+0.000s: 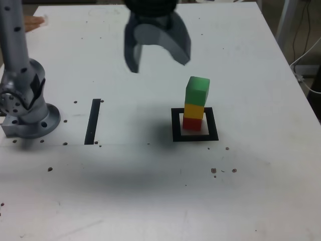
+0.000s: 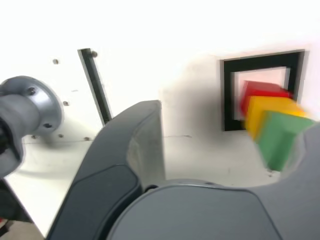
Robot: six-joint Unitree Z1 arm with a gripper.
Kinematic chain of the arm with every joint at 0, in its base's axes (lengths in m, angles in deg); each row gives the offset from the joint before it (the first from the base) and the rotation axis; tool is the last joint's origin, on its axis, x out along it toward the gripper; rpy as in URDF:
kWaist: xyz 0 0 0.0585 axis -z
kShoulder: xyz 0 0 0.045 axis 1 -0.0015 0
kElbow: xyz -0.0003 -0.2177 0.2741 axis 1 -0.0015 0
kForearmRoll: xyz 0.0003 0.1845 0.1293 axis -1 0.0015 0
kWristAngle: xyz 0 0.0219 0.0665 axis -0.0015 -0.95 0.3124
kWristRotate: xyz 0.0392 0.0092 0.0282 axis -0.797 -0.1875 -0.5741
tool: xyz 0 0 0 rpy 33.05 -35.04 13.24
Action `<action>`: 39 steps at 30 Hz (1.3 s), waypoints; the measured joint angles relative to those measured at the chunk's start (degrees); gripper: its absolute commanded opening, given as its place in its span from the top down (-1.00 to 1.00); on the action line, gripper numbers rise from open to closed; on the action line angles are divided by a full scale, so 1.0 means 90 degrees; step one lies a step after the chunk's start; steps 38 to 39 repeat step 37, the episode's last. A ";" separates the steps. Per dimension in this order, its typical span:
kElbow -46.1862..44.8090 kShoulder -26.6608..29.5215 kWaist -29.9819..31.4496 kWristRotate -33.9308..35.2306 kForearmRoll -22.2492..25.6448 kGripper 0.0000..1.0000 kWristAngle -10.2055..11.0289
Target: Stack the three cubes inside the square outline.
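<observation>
The three cubes stand as one upright stack inside the square outline (image 1: 195,136): red (image 1: 192,123) at the bottom, yellow (image 1: 194,110) in the middle, green (image 1: 197,91) on top, set slightly askew. My gripper (image 1: 159,61) hangs open above and to the exterior view's left of the stack, with nothing between its fingers and clear of the cubes. In the wrist view the green cube (image 2: 280,140), yellow cube (image 2: 265,111) and red cube (image 2: 260,92) show in line over the square outline (image 2: 230,95), beside one dark finger (image 2: 140,145).
The arm's grey base (image 1: 27,113) stands at the exterior view's left. A straight black strip (image 1: 93,122) lies between the base and the outline. Part of a hand (image 1: 32,22) shows at the far left corner. Cables (image 1: 306,57) hang beyond the table's right edge.
</observation>
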 measured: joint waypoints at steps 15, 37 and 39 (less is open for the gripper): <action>-0.3188 0.0758 -0.0181 0.0100 -0.2534 -0.99 -0.0579; -0.4160 0.1064 -0.0273 0.0102 -0.2793 -0.99 -0.0582; -0.4160 0.1064 -0.0273 0.0102 -0.2793 -0.99 -0.0582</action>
